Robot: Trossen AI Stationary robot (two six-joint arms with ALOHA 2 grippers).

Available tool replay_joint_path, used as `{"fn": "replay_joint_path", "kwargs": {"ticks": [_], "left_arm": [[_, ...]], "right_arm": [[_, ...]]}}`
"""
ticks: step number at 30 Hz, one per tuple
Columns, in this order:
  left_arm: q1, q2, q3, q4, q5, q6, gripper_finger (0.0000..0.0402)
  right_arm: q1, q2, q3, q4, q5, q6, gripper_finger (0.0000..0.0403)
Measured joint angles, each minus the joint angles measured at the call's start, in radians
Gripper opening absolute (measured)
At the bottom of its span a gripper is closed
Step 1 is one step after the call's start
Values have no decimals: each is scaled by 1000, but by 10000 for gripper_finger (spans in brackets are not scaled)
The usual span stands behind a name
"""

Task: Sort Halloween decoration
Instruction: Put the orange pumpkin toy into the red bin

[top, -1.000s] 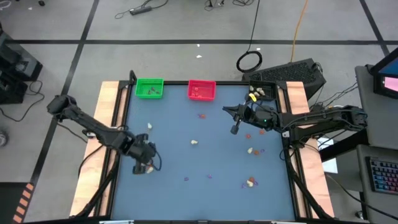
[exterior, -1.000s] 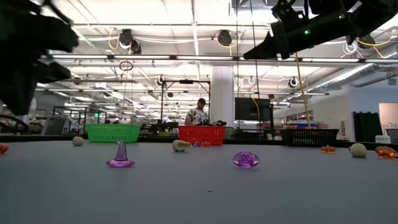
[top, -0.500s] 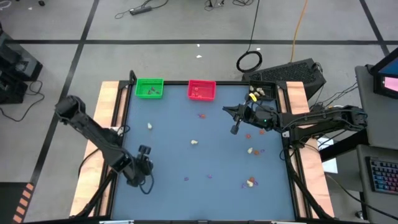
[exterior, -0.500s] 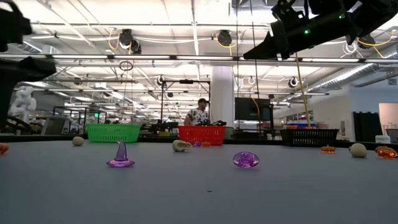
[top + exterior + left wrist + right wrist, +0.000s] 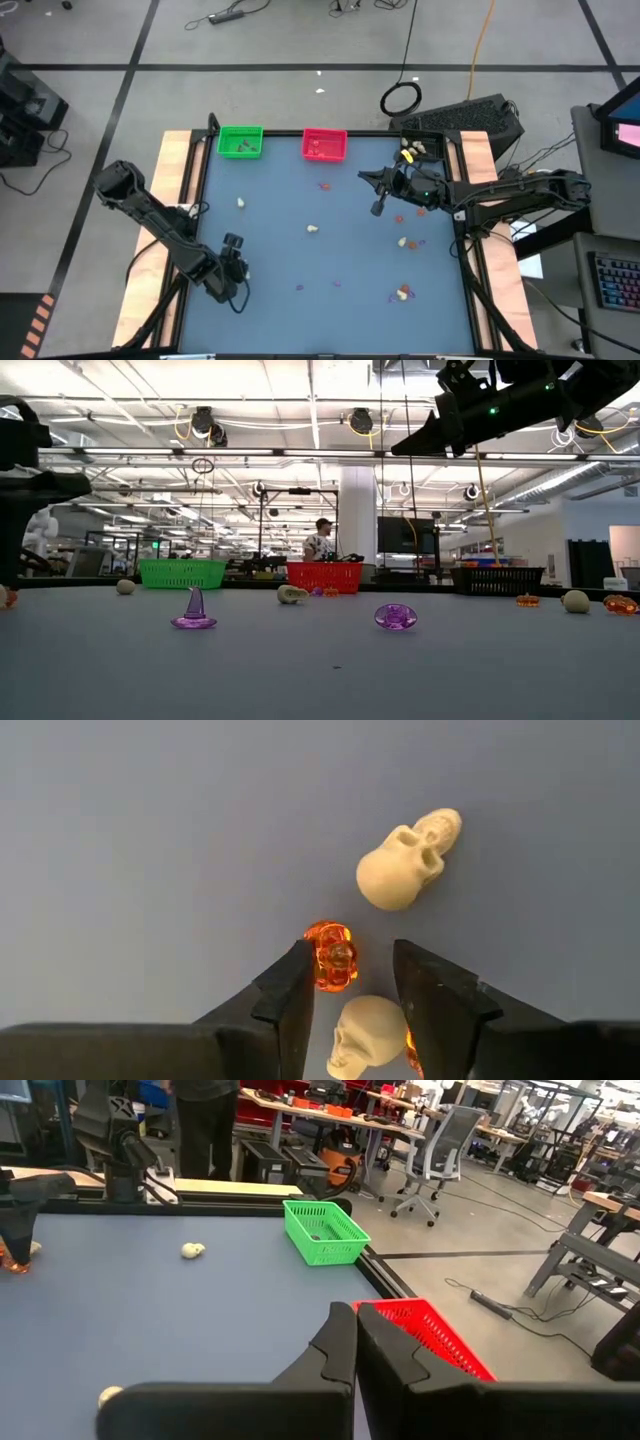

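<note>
The left gripper (image 5: 348, 990) hangs low over the counter's (image 5: 330, 250) near-left corner, jaws part open and empty, straddling an orange pumpkin bead (image 5: 333, 954) and a cream skull (image 5: 364, 1037); another skull (image 5: 405, 861) lies just beyond. Light, hard and slick, probably; pinch the pumpkin's flanks. The right gripper (image 5: 355, 1342) waits shut, far right.

My overhead looks straight down; my low camera faces level across the table (image 5: 330, 240) (both share the green tray (image 5: 240, 141)).
</note>
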Motion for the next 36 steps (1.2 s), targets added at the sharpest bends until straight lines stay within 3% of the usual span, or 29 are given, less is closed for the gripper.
{"fn": "replay_joint_path", "kwargs": {"ticks": [19,28,36], "left_arm": [[5,-2,61,-23,0,-27,13],[26,-3,140,-51,-24,-26,2],[146,-3,157,-24,-56,41,1]], "right_arm": [[0,0,0,0,0,0,0],[0,0,0,0,0,0,0],[0,0,0,0,0,0,0]]}}
